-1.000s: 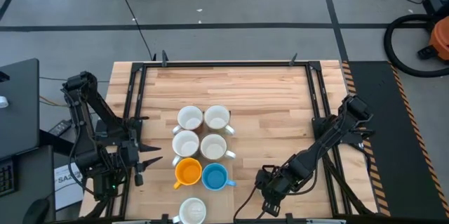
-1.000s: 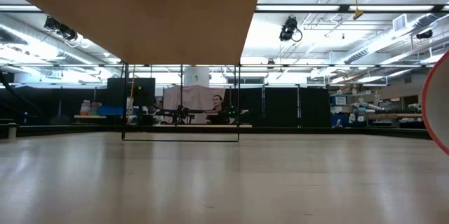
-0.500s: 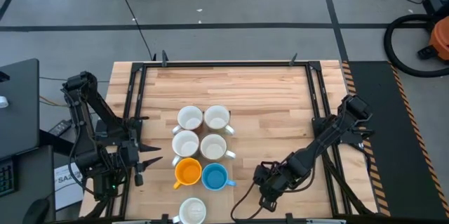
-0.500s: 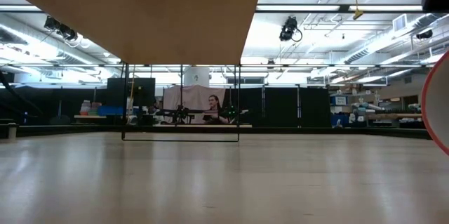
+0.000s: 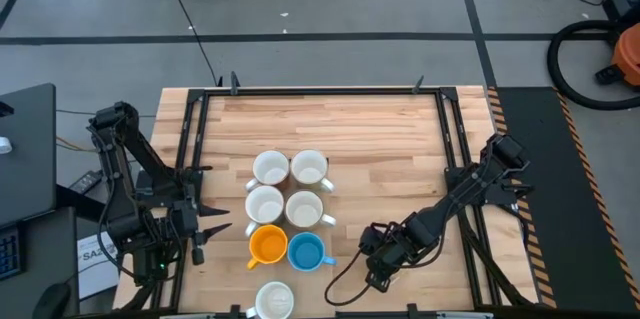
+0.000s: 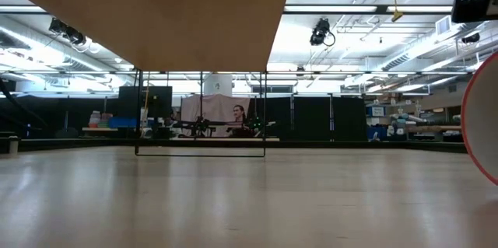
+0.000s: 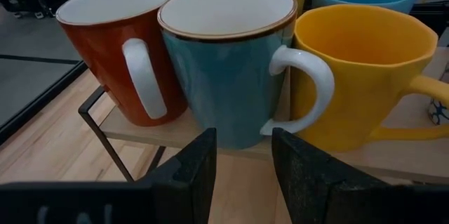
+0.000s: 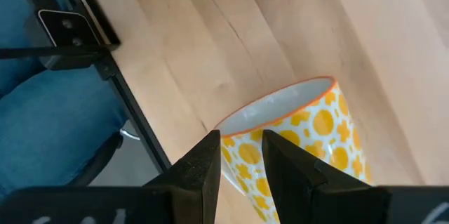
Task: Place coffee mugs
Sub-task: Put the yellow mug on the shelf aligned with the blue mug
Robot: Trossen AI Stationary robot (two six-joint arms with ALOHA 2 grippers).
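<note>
Evidently mid-carry. Gripped the yellow dotted mug (image 8: 309,133) in the right tool (image 5: 375,259), fingers drawn narrow and seemingly pinched on its wall near the orange rim. Carried it tipped well off upright, mouth turned sideways, low over the front of the worktop (image 5: 400,139), just right of the raised wooden rack (image 6: 202,15).

Judged best to lift clear of the rack's plank edge before travelling sideways, since the bright blue mug (image 5: 306,251) and the orange mug (image 5: 267,245) stood close in the nearest full row. Likely aimed for the free spot beside the lone white mug (image 5: 275,301) at the front. Needed rolling the wrist until the base faced down, then lowering straight, handle turned away from its neighbours. Worth releasing only once the base sat flat, so as not to knock the blue mug.

Stretched the right arm long and low from its mount at the worktop's right edge, elbow nearly straight, wrist bent toward the rack. Parked the left tool (image 5: 215,221) at the worktop's left edge, fingers a little apart and empty, pointed at the rack.
</note>
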